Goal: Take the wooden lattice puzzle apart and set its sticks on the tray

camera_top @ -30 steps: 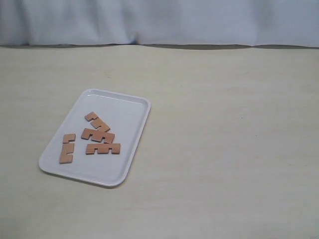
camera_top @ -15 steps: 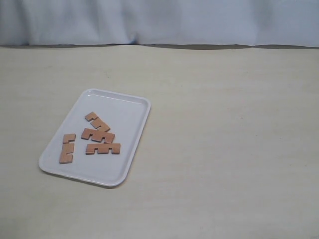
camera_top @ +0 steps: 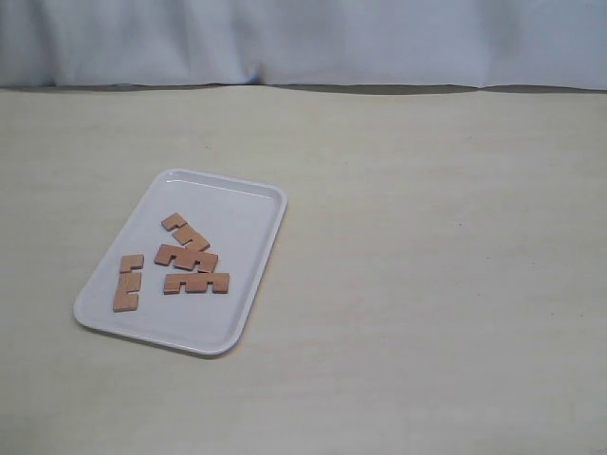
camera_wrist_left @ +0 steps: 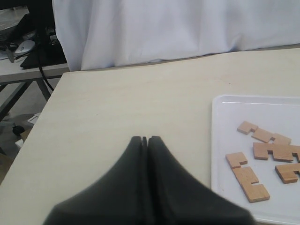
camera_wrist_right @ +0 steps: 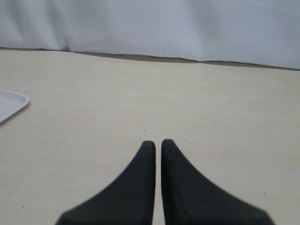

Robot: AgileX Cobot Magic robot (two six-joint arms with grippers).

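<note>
A pale desk (camera_top: 427, 284) is shown with the white tray (camera_top: 232, 209) set in the lower left of the exterior frame. On it the four sticks (camera_top: 187, 256) are seen lying flat and loose, none slotted together. The strips are judged light, stiff and thin, best pinched across their long edges. The left end effector (camera_wrist_left: 145, 139) is clenched empty; the right end effector (camera_wrist_right: 154, 143) is drawn all but together, nothing held.

The sticks (camera_top: 175, 254) are orange-brown, the tray (camera_top: 237, 213) white, the table (camera_top: 427, 284) pale beige.
</note>
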